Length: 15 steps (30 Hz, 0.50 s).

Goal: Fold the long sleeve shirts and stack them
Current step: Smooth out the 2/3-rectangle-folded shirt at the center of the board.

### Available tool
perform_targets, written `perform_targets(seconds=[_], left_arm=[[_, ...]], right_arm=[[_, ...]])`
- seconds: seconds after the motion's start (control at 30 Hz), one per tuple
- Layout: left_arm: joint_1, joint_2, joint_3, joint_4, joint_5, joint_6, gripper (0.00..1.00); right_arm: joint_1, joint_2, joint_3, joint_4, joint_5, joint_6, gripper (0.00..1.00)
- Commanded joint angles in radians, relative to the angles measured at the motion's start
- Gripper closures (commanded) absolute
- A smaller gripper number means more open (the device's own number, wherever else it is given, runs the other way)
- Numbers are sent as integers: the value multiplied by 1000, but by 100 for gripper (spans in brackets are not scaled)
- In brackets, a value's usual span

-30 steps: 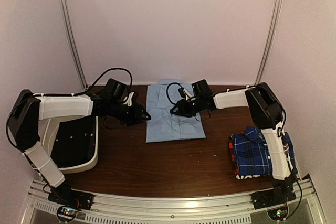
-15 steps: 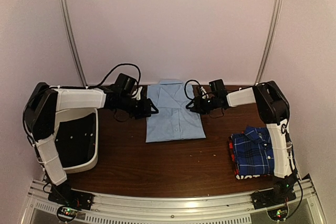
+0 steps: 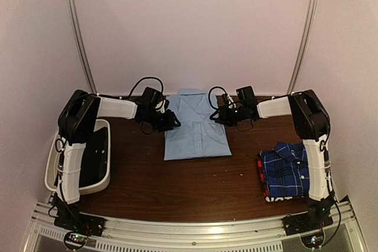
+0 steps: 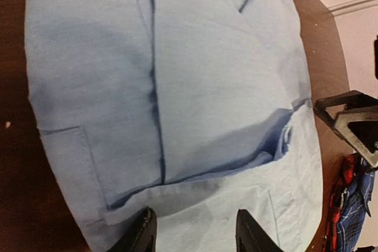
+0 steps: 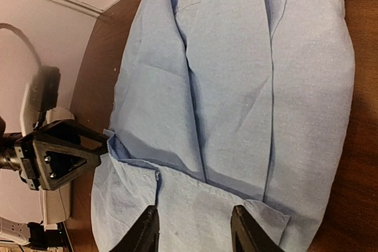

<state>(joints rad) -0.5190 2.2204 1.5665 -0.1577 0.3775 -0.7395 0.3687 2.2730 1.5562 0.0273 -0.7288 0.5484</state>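
- soft light blue cloth shirt (image 3: 196, 128) lies flat as a neat rectangle at the back middle of the dark brown wooden table (image 3: 177, 187), collar to the rear, with a few gentle creases and a seam down the front
- left gripper (image 3: 172, 121) is at its left edge, black fingers (image 4: 143, 234) roughly half apart over the cloth, nothing pinched
- right gripper (image 3: 217, 116) is at the right edge, jaws also parted and holding nothing
- folded blue-and-navy plaid shirt (image 3: 286, 169) sits on a red and black shirt (image 3: 260, 175) at front right, well apart
- glossy white plastic bin (image 3: 94, 188) with black lining on the left
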Motion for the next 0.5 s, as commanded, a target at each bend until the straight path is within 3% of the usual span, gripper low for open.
perform_targets(seconds=[0.0,0.3,0.47], left_arm=[[49,43,39,28,-7,17,53],[60,72,95,-35,5,43,53],[60,-10,113,-109,-43,82,53]], right_arm=[[-3,-97,-27,-45,44,-39,57],[86,-234,-106,-91,122,-94,55],[125,-328,-207,-114,196,-111,55]])
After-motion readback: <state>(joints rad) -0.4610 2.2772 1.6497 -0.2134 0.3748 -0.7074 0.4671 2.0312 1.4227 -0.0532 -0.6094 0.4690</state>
